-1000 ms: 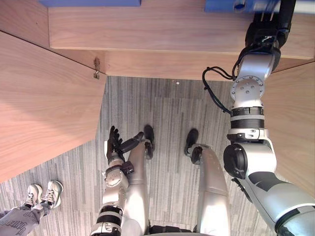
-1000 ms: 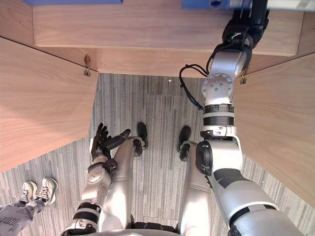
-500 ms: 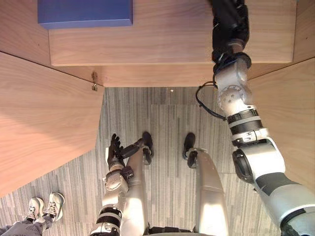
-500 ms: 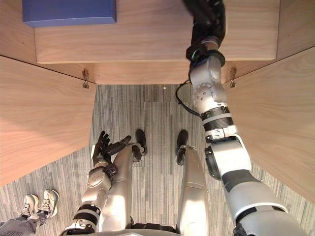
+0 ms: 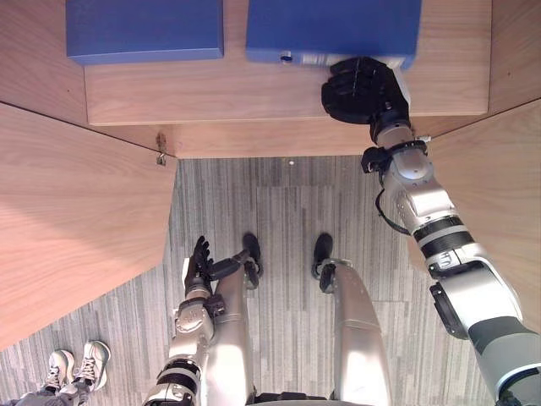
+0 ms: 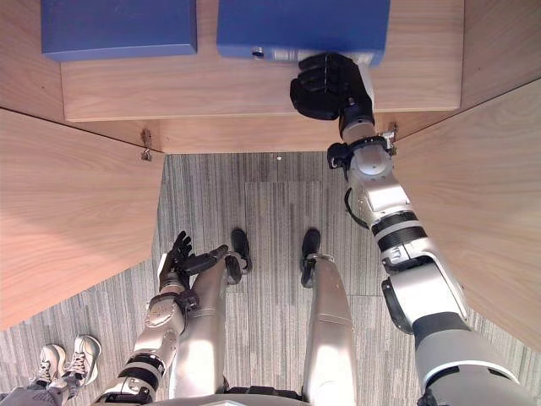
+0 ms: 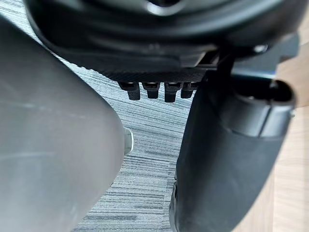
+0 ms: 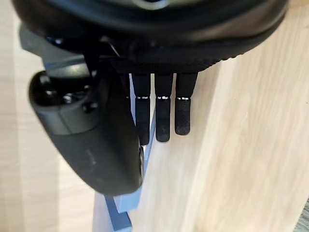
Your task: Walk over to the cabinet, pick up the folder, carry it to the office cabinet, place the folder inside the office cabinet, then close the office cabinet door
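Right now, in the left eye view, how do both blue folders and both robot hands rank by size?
Largest: right blue folder and left blue folder, alike, both cut by the edge.
Then right robot hand.
Smallest: left robot hand, though farther away.

On shelf: folder right of other folder.
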Controlling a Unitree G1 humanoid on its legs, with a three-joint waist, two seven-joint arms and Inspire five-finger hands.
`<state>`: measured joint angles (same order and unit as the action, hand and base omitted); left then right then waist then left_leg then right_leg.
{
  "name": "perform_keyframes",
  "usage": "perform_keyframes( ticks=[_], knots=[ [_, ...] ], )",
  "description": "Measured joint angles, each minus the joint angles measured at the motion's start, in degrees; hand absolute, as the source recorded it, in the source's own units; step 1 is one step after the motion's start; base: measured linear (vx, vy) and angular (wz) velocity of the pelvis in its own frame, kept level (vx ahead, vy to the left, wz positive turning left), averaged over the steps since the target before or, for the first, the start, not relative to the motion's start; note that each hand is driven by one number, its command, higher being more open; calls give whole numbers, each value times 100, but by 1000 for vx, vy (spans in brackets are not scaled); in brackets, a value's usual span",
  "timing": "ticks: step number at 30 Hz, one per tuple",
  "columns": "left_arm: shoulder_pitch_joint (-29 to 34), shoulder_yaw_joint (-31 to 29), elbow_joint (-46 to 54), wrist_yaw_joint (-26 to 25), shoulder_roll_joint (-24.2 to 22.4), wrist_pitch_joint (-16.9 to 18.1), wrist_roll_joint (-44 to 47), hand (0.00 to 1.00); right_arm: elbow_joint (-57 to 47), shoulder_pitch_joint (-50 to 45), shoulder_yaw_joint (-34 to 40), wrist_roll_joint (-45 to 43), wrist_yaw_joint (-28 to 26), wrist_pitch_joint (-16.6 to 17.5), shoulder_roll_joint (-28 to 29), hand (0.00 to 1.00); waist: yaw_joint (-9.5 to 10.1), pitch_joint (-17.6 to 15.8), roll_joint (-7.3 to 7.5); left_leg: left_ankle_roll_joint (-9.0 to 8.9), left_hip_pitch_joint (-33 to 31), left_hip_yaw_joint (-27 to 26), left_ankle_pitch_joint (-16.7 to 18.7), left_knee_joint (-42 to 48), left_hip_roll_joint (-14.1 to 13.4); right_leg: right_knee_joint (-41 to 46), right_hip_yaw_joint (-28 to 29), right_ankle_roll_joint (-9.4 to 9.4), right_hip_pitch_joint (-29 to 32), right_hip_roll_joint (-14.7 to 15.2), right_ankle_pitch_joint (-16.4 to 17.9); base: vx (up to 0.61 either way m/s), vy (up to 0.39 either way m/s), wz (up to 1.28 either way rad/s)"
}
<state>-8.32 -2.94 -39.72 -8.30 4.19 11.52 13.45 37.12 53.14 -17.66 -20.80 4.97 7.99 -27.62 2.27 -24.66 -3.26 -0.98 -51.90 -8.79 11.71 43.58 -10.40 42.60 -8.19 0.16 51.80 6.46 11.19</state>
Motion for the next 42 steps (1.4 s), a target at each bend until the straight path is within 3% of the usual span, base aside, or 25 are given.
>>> perform_keyframes(
  ticks=[8,17,21,29,31,34,38,42],
  knots=[
    [-9,-4,-67,82,24,1,-10,100,-43,-3,-70,-468,-114,-21,41,0,19,13,24,-1,-3,-15,-1,-94,3,-89,-20,0,5,0,-1,0,0,0],
    [-88,-38,-42,-126,7,57,16,100,977,1248,-60,601,1005,-197,708,0,-6,40,21,0,-253,35,-142,-164,31,-103,-106,-34,244,28,-75,-27,-24,4],
    [-165,-34,65,-289,-93,117,79,100,1433,1788,273,968,1450,-408,718,0,157,40,19,1,-375,111,-261,-237,124,-55,-178,-51,348,111,-85,-38,-16,16],
    [-164,-36,207,-408,-232,117,120,100,1445,1809,751,899,1587,-560,728,0,171,39,18,23,-404,139,-280,-213,199,-43,-202,-38,344,189,-93,-10,-6,5],
    [-149,-45,277,-412,-283,105,121,100,857,1510,1050,797,1730,-572,715,0,173,39,18,24,-404,139,-279,-195,200,-37,-208,-35,332,192,-95,0,0,0],
    [-97,-52,365,-405,-330,39,118,100,-985,381,1258,506,1800,-405,644,0,113,38,17,34,-268,60,-273,-138,140,-48,-261,-33,136,190,-95,0,0,0],
    [255,-72,379,-289,-334,-36,103,100,-3094,-1986,899,527,1497,33,833,0,7,35,24,57,758,-73,-85,-325,61,-358,-258,21,-885,120,-27,14,-14,-8],
    [658,-121,152,-147,-261,-97,-83,100,-3695,-3857,375,1012,893,330,1340,0,-147,95,100,28,1813,-289,-50,-778,60,-831,-135,93,-1813,35,-73,20,2,-21]
  ],
)
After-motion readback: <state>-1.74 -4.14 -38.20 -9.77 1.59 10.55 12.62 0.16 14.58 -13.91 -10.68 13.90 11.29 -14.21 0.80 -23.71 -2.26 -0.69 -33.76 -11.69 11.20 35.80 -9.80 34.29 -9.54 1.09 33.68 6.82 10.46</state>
